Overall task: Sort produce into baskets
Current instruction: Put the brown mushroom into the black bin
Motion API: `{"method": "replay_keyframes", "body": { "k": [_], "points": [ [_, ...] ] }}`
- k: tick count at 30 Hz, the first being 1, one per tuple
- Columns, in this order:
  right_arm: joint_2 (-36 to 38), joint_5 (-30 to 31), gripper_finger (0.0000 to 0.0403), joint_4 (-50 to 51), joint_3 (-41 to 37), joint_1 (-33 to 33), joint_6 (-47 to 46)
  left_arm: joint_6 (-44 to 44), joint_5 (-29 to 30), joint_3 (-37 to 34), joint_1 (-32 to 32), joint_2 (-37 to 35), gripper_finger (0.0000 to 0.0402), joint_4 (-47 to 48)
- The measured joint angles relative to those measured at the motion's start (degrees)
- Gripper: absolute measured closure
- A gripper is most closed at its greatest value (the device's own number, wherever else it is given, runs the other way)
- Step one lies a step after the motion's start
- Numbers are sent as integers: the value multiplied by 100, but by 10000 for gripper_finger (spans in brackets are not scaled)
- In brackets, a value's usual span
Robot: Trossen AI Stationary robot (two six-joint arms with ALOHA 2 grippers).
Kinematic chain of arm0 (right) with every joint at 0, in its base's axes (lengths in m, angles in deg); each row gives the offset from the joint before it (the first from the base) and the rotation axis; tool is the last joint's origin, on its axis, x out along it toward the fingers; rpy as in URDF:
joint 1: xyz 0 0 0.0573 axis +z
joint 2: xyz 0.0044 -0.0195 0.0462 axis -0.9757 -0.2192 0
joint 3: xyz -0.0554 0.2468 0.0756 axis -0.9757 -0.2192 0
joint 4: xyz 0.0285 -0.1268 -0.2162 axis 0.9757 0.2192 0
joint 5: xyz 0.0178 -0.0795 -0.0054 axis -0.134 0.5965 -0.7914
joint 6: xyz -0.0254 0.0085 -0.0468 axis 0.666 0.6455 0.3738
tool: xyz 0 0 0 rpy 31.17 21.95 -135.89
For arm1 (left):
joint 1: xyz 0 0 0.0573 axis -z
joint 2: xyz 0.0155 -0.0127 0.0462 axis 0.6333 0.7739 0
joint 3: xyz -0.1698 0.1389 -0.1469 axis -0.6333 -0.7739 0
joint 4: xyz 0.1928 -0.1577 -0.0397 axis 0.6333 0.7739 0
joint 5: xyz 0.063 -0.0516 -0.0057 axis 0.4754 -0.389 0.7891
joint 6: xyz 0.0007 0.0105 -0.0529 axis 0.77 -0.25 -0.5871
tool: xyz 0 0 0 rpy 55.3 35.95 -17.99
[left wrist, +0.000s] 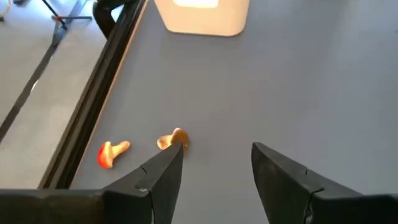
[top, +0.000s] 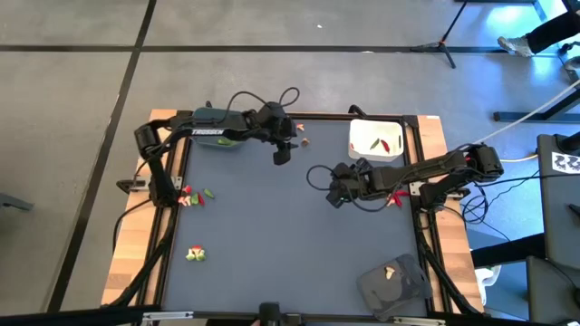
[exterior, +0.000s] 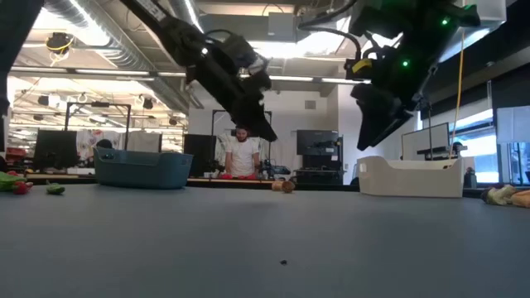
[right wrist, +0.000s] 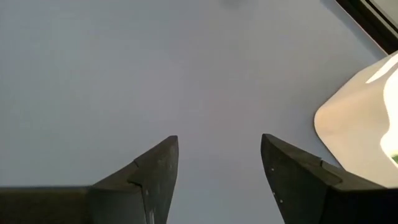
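Hovering beside the white tub (top: 376,139), both partly open and empty: left gripper (top: 282,154) near two tan-and-red toy pieces (left wrist: 140,147), right gripper (top: 337,195) over bare mat.

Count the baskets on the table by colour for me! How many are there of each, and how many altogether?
blue-grey tub: 1
white tub: 1
dark grey tray: 1
Total: 3
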Motion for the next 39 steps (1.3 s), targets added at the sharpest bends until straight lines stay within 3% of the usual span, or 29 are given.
{"method": "replay_keyframes", "body": {
  "k": [12, 19, 25, 31, 39],
  "points": [
    [0, 0, 174, -154, -4, -10, -1, 501, -1021, 1240, -661, 1374, 250, 526],
    [-26, -2, 174, -202, -4, -8, -39, 1041, -1895, 1505, -922, 1855, 270, 687],
    [-26, 1, 174, -369, -4, -8, -44, 1142, -1774, 1506, -1086, 1963, 284, 471],
    [-26, 1, 174, -471, -4, -8, -55, 1012, -829, 1508, -1239, 1992, 287, -258],
    [-26, -13, 174, -484, -4, -8, -147, 1303, -720, 1513, -1258, 2055, 227, -513]
  ]
}}
